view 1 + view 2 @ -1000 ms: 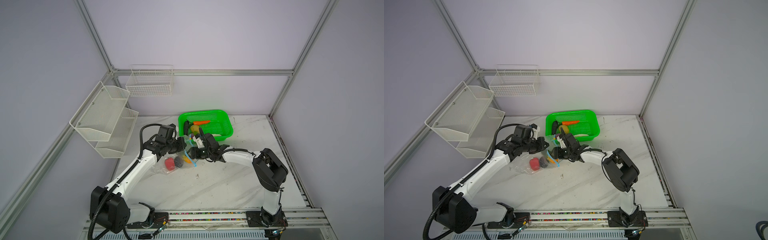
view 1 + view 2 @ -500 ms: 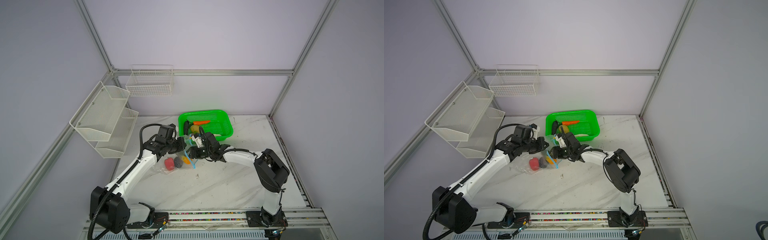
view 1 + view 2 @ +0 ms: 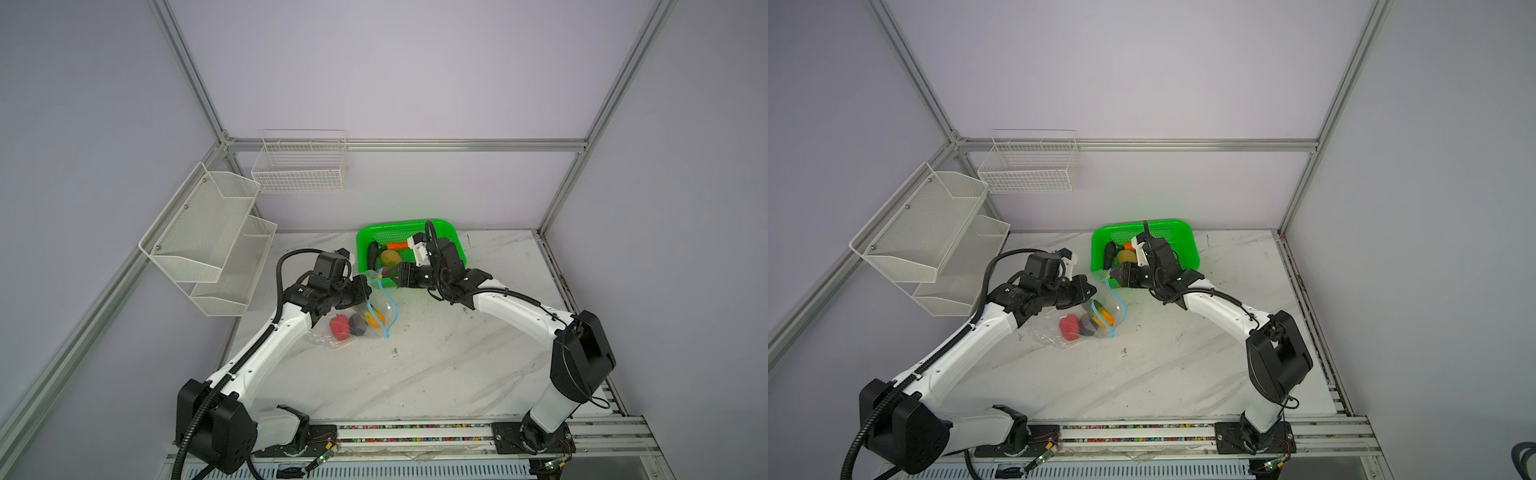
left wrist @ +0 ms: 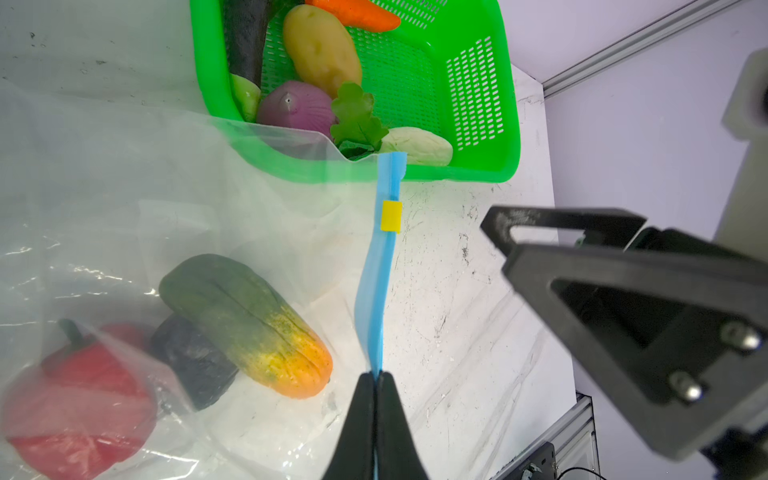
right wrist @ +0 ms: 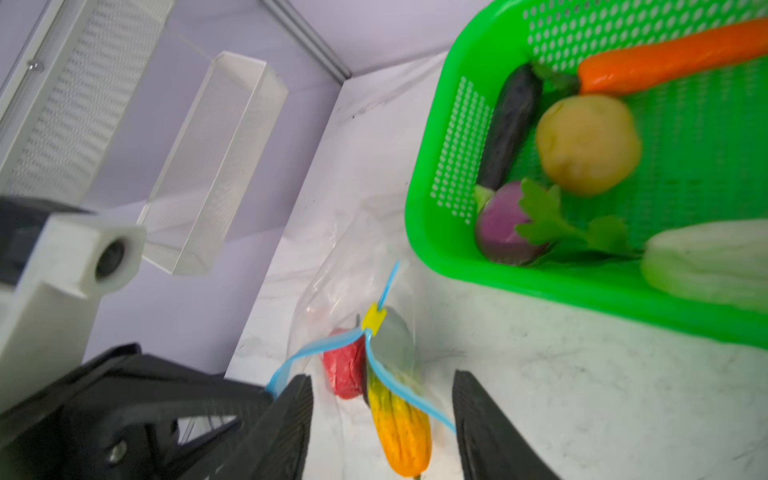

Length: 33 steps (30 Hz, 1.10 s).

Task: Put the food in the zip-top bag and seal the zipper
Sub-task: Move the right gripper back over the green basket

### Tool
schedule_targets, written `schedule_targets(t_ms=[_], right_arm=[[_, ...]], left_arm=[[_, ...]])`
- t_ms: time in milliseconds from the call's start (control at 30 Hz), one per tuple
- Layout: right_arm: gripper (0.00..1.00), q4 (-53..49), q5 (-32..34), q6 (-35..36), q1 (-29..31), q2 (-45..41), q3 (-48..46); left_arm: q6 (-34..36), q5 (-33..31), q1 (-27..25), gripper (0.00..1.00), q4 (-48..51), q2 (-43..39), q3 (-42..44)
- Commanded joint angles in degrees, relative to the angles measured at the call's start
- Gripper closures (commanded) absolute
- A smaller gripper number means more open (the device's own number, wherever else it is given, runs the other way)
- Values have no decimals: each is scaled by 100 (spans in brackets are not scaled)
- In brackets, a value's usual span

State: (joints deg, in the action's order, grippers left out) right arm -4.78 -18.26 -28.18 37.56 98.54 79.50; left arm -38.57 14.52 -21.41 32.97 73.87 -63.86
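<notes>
In the zip-top bag (image 4: 124, 187) on the marble table (image 3: 436, 365): red pepper (image 4: 79, 399), dark piece (image 4: 191, 361), green-to-orange gourd (image 4: 245, 324). Clamped on the blue zipper (image 4: 376, 291), apart from its yellow slider (image 4: 391, 215) — left gripper (image 4: 376, 386), jaws fully together. Near the bag's mouth, jaws apart, gripping nothing — right gripper (image 5: 382, 399). In the green basket (image 4: 478, 83) just beside the bag: carrot (image 4: 353, 12), potato (image 4: 322, 48), eggplant (image 4: 245, 37), onion (image 4: 295, 106), radish (image 4: 417, 145), leaf (image 4: 357, 112).

The white-and-black left arm (image 3: 270, 345) reached from the lower left of a top view toward the centre, its black left gripper (image 4: 376, 376) pinched tight. The matching right arm (image 3: 511, 309) bent in from the lower right, and its black right gripper (image 5: 380, 380) stood with jaws apart.
</notes>
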Motion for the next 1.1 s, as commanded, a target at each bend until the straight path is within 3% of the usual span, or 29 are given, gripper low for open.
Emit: schedule_targets(t_ms=[0, 300, 533, 767, 1067], right_arm=[[43, -514, 617, 642, -255, 446, 524], [43, -1334, 1213, 2366, -868, 2198, 2493], [43, -1334, 1168, 3546, -1125, 3466, 3719], [43, -1163, 419, 3300, -1188, 4328, 4422], [40, -1174, 21, 2932, -1181, 5206, 5615]], left_arm=[[-15, -16, 23, 100, -247, -149, 140], [2, 88, 38, 100, -274, 12, 105], [51, 79, 40, 100, -274, 179, 2], [83, 39, 71, 100, -171, 398, -195], [104, 64, 96, 100, -25, 567, -360]])
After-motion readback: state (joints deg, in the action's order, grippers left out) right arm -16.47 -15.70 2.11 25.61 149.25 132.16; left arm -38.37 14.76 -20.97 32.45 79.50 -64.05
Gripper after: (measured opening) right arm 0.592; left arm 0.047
